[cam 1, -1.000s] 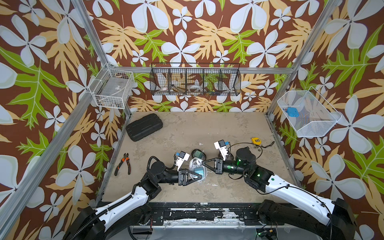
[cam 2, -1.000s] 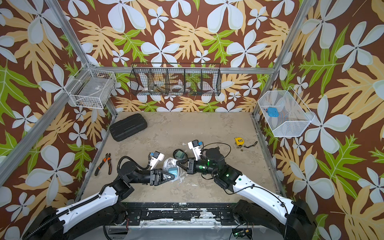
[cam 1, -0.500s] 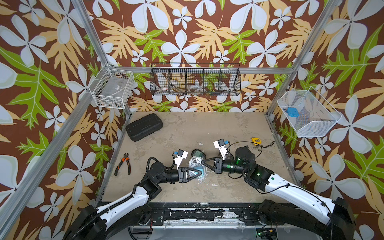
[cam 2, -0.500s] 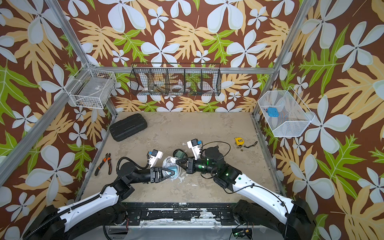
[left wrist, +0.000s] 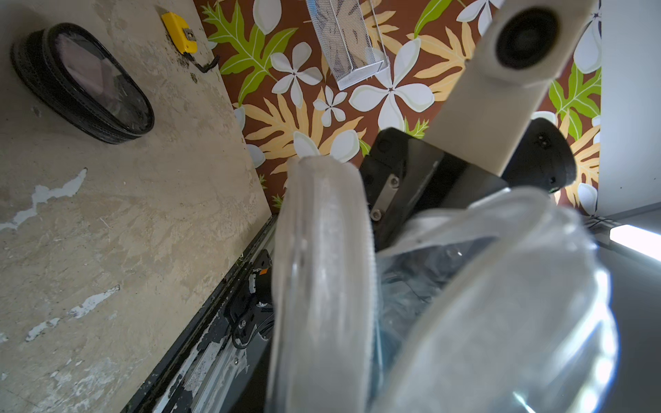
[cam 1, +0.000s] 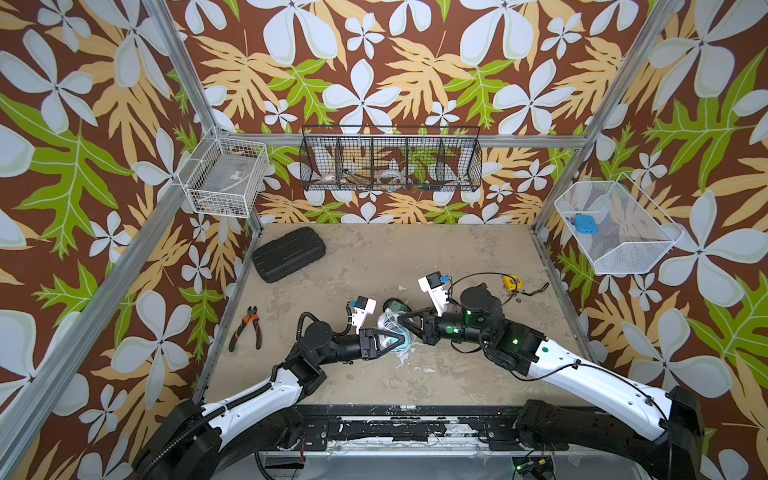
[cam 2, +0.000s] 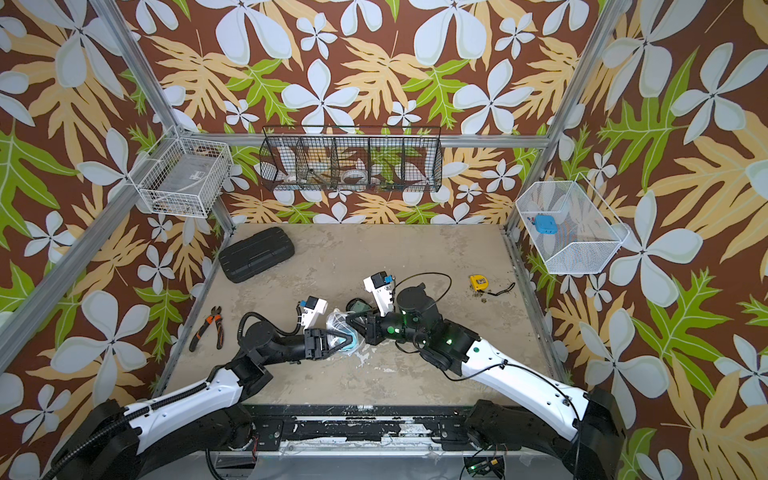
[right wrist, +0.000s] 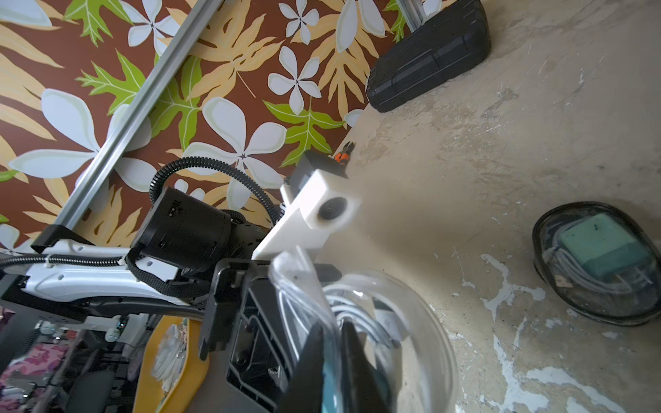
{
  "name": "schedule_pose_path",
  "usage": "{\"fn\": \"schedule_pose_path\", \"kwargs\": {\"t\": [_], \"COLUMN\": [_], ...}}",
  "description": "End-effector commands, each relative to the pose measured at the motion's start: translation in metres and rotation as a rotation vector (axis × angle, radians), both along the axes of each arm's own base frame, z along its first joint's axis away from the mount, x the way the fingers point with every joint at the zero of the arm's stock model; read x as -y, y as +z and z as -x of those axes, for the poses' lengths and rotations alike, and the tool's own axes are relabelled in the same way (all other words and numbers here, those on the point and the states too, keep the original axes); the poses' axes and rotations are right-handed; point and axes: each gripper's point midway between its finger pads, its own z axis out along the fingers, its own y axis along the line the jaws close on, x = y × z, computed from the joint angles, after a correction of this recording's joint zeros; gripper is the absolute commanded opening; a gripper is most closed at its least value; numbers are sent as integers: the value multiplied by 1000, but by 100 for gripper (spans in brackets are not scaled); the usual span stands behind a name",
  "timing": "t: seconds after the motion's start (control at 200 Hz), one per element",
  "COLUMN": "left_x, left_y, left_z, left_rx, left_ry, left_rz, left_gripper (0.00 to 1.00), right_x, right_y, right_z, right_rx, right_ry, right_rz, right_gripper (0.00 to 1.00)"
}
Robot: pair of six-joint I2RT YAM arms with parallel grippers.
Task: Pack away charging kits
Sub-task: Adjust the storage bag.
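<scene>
A clear pouch [cam 1: 387, 325] [cam 2: 338, 323] hangs just above mid-table between both arms. My left gripper [cam 1: 403, 338] [cam 2: 347, 338] is shut on it, and its rim [left wrist: 322, 268] fills the left wrist view. My right gripper [cam 1: 401, 319] [right wrist: 334, 327] meets the pouch from the opposite side. Its jaws stand a narrow gap apart at the clear wall, open. A coiled white cable [right wrist: 357, 311] and a teal plug [right wrist: 332, 386] show inside the pouch. A black-rimmed pouch [cam 1: 394, 306] [left wrist: 32, 71] [right wrist: 535, 246] lies on the table just behind, holding a mint plug [right wrist: 601, 246] and a cable.
A black ribbed hard case [cam 1: 289, 253] lies at the back left, with pliers [cam 1: 247, 328] by the left edge and a yellow tape measure [cam 1: 510, 282] at the right. Wire baskets hang on the walls: black [cam 1: 390, 160], white [cam 1: 224, 183], and white mesh [cam 1: 615, 253] holding a blue block [cam 1: 584, 223].
My left jaws have closed in on the clear pouch. My right jaws went from shut to slightly apart, and that gripper edged a little to the left.
</scene>
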Motion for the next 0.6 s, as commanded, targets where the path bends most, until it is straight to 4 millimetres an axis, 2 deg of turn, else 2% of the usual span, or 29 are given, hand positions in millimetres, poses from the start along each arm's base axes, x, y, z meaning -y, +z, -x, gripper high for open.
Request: {"fn": "schedule_pose_path", "kwargs": {"t": [0.0,0.09,0.17,0.265,0.325,0.596], "left_x": [-8,-16,-22,-24,-25,-19], "left_y": [2,-4,-7,-7,-5,2], "left_z": [-31,-41,-50,-58,-62,-66], "left_rx": [-140,-223,-267,-292,-295,-301], "left_ry": [172,254,314,363,383,373], "left_rz": [36,55,57,41,25,15], "left_gripper": [12,12,13,13,13,14], "right_x": [16,32,35,26,19,10], "right_y": [-7,-10,-25,-39,-41,-42], "right_z": [7,8,11,19,23,11], "right_rx": [62,94,102,144,176,237], "right_ry": [-12,-64,-73,-68,-64,-83], "right_rz": [91,104,156,242,269,290], "right_gripper": [30,34,34,30,30,30]}}
